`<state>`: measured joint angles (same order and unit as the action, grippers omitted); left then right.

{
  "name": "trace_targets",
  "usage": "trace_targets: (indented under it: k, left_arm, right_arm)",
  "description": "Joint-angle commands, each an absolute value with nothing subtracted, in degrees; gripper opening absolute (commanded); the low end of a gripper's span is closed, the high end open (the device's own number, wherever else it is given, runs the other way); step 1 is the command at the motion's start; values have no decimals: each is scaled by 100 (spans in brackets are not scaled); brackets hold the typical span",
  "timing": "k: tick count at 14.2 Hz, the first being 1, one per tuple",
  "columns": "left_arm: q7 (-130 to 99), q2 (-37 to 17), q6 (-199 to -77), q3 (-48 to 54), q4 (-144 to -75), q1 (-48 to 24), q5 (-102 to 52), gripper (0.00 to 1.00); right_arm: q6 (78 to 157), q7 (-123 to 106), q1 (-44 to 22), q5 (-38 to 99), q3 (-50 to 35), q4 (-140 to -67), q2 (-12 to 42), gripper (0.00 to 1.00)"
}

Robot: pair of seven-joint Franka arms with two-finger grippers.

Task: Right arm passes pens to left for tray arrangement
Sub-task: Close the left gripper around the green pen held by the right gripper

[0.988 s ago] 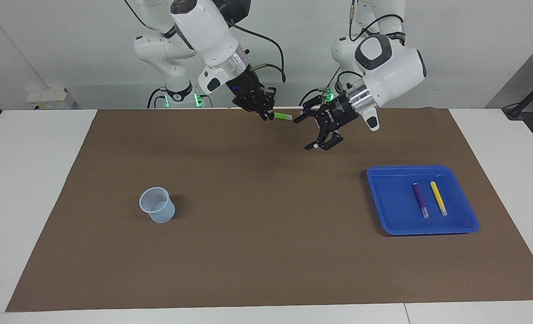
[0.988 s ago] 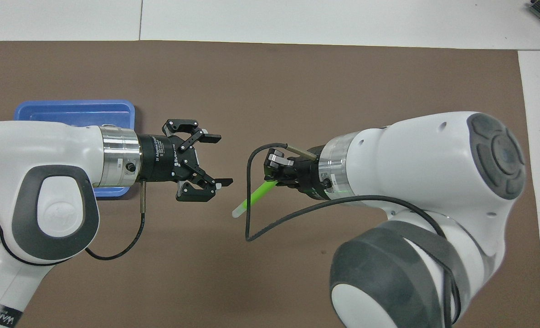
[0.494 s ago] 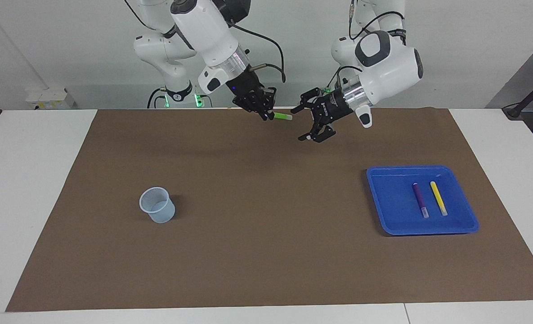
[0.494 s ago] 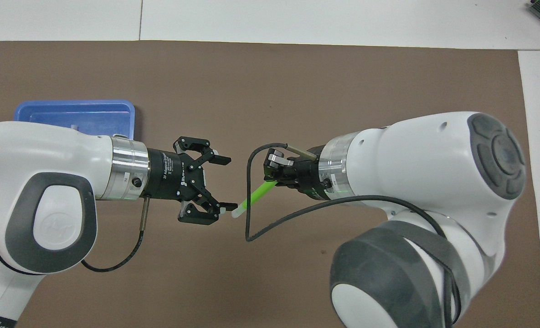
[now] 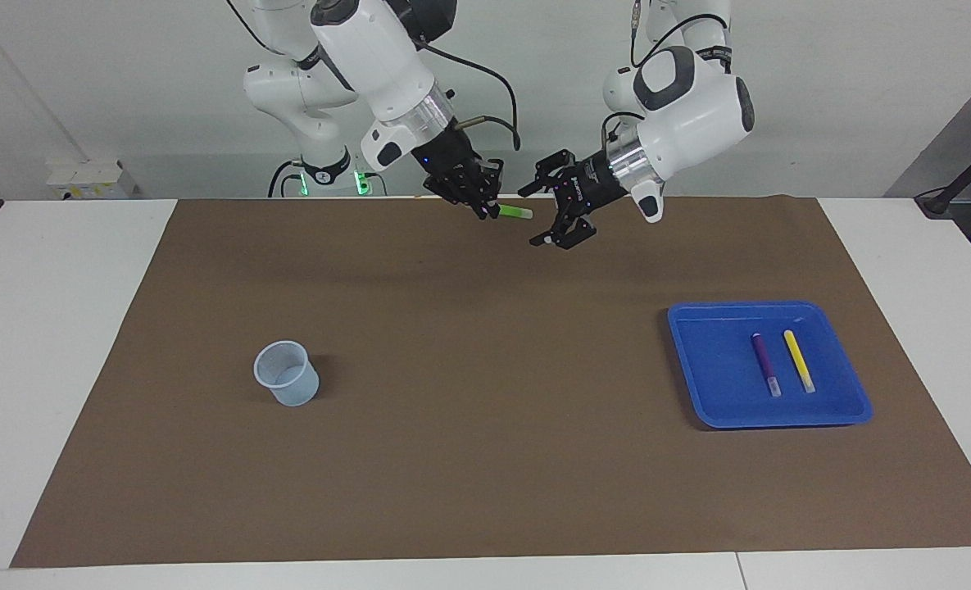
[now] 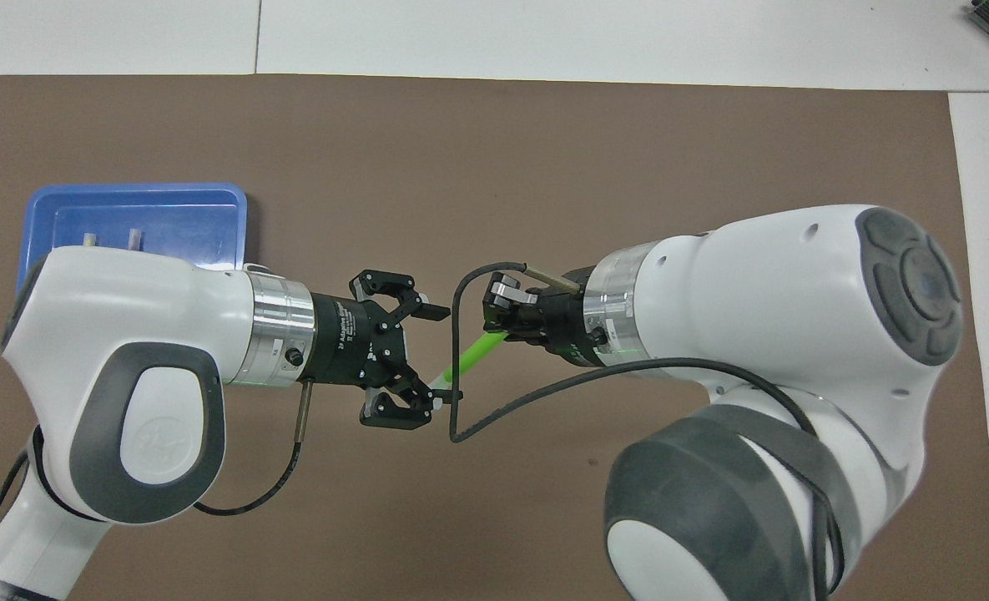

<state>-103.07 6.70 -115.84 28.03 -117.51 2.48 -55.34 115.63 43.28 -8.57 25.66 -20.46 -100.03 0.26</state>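
My right gripper (image 5: 482, 206) (image 6: 502, 327) is shut on the bright green pen (image 5: 516, 212) (image 6: 471, 356) and holds it up over the mat's edge nearest the robots, pale cap end pointing at the left gripper. My left gripper (image 5: 541, 215) (image 6: 442, 352) is open, its fingers on either side of the pen's free end, not closed on it. The blue tray (image 5: 714, 385) (image 6: 202, 217) lies toward the left arm's end. The purple pen (image 5: 764, 364) and the yellow pen (image 5: 799, 360) lie side by side in it; in the overhead view only their cap ends show.
A small translucent pale-blue cup (image 5: 287, 374) stands on the brown mat (image 5: 469, 393) toward the right arm's end. White table surface surrounds the mat.
My left gripper has moved across from near the tray toward the right gripper, and its open fingers now bracket the green pen's free end. The right gripper has held still.
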Motion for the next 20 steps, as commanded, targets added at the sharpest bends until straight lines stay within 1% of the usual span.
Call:
trace_targets:
  k: [1,2,3,4,5,6,7,8,9,10,20]
  left_arm:
    - [-10336,932,-11795,2742,-11997,79,-5476,89]
    - [-10345,932,-11795,2742,-11997,62,-5476,86]
    - [-10353,932,-11778,2751,-11980,35,-5476,79]
    - [-10336,940,-11786,2742,-11962,-17,-5476,67]
    - [-10310,940,-11795,2742,-11971,-26,-5476,50]
    - [-10249,949,-11778,2733,-11997,17,-5476,42]
    - [-10178,975,-11716,2733,-12006,44,-5476,37]
    - [-10152,976,-11690,2733,-11997,87,-5476,26]
    - [-10143,967,-11689,2733,-11988,97,-5476,5]
    - [-10134,967,-11707,2733,-11971,97,-5484,0]
    - [-9792,976,-11444,2689,-12006,483,-5432,0]
  right_arm:
    - [11654,4342,-800,2716,-2057,-10187,-141,0]
    - [11654,4342,-800,2716,-2057,-10187,-141,0]
    - [11654,4342,-800,2716,-2057,-10187,-141,0]
    - [11654,4342,-800,2716,-2057,-10187,-141,0]
    - [11654,4342,-800,2716,-2057,-10187,-141,0]
    - [11654,4342,-800,2716,-2057,-10187,-141,0]
    - [11654,4342,-800,2716,-2057,-10187,-141,0]
    - [11654,4342,-800,2716,-2057,-10187,-141,0]
    - [11654,4342,-800,2716,-2057,-10187,-141,0]
    - [11654,4342,-800,2716,-2057,-10187,-141,0]
    - [11584,4342,-765,2716,-2057,-10187,-141,0]
